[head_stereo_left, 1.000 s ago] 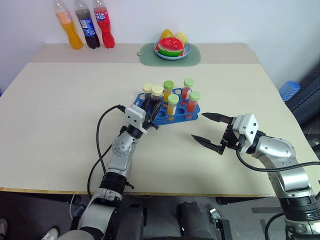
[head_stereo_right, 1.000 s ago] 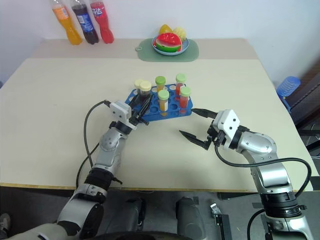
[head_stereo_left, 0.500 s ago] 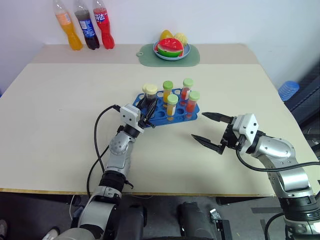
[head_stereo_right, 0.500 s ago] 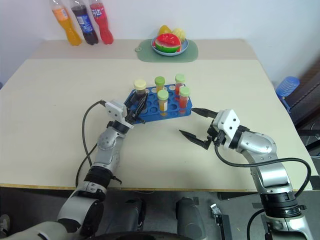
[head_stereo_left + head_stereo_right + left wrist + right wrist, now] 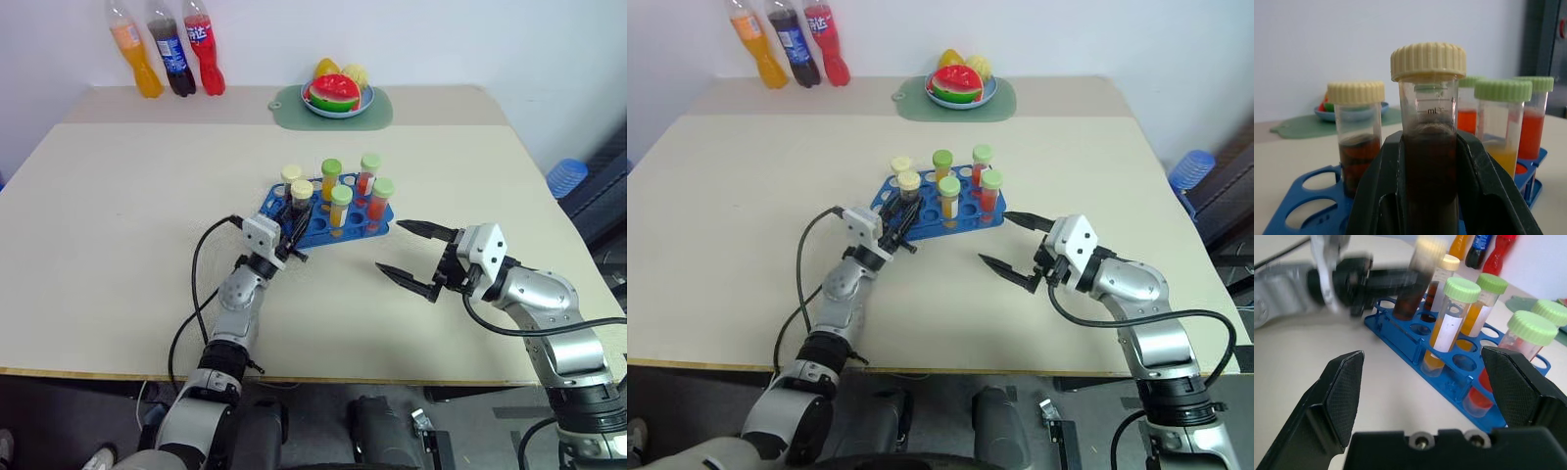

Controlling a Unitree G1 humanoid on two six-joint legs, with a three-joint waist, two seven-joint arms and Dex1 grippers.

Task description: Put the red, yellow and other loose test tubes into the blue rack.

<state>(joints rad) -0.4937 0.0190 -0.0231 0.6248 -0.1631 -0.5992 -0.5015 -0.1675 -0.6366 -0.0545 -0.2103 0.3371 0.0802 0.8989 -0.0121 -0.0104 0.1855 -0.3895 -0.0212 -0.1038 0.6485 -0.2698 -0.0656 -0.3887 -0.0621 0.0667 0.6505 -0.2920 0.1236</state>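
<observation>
The blue rack [image 5: 355, 233] lies mid-table with several capped tubes upright in it: a cream-capped brown tube [image 5: 291, 176], green-capped yellow-orange tubes [image 5: 339, 201] and green-capped red tubes [image 5: 381, 192]. My left gripper [image 5: 291, 233] is shut on a dark brown tube with a cream cap [image 5: 1428, 122], held upright over the rack's near left corner. Whether its bottom sits in a hole is hidden by the fingers [image 5: 1378, 196]. My right gripper [image 5: 390, 247] hovers open to the right of the rack, nothing between its fingers [image 5: 1342, 391].
Three soda bottles [image 5: 164, 54] stand at the back left. A green mat with a fruit plate [image 5: 336, 96] sits at the back centre. A blue object [image 5: 565, 176] lies beyond the table's right edge. A black cable [image 5: 201, 264] loops from my left wrist.
My left gripper has sunk a little with the brown tube at the rack's near left corner. The right gripper has stayed still and open.
</observation>
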